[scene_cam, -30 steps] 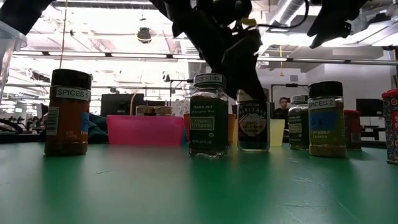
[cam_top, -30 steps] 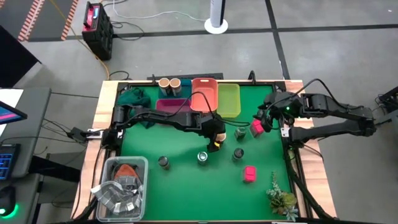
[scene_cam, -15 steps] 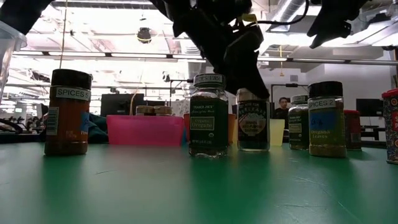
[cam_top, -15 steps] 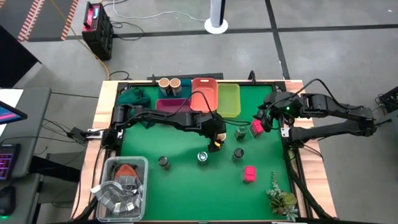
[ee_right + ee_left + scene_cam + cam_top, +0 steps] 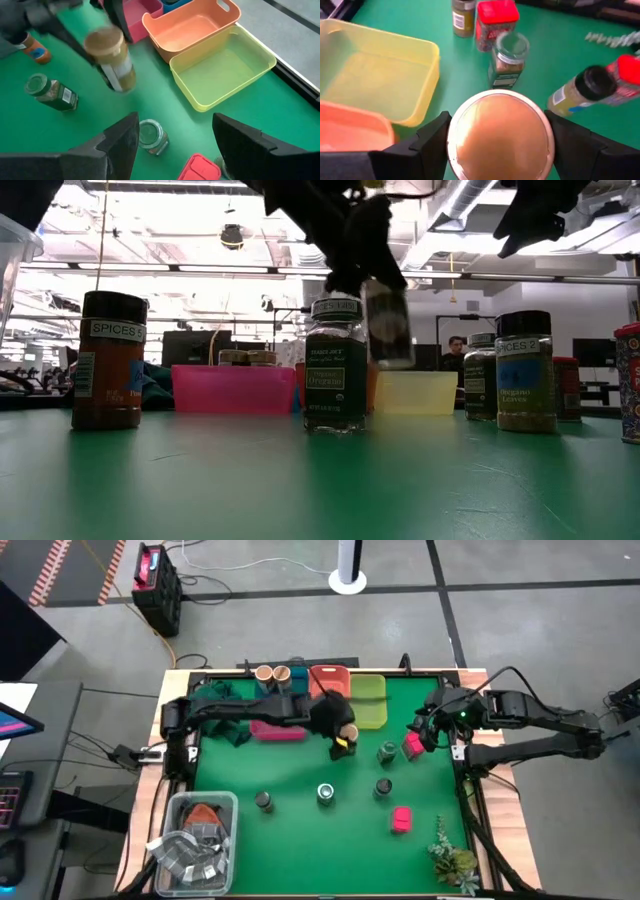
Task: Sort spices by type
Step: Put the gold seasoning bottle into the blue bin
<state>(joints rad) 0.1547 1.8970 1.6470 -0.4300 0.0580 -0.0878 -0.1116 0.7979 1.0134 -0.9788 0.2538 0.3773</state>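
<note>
Change: the left tool (image 5: 341, 739) has risen off the green bench (image 5: 300, 825), carrying a tan-lidded spice jar (image 5: 111, 59) from beside the oregano jar (image 5: 335, 366) toward the trays.
Meaning: judged mid-transfer, heading for the orange tray.
Left tool state: clamped around that jar, clear of the bench.
Right tool (image 5: 420, 736): hovering near the pink box (image 5: 411, 745), fingers parted, empty.
Unclear: carried jar's label blurred; destination tray uncertain.

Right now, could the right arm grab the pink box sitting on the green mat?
Probably yes. The right gripper hangs open and empty above the mat, and the pink box stands on its side of the table with a spice jar close beside it. The left gripper is busy holding a tan-topped jar elsewhere.
</note>
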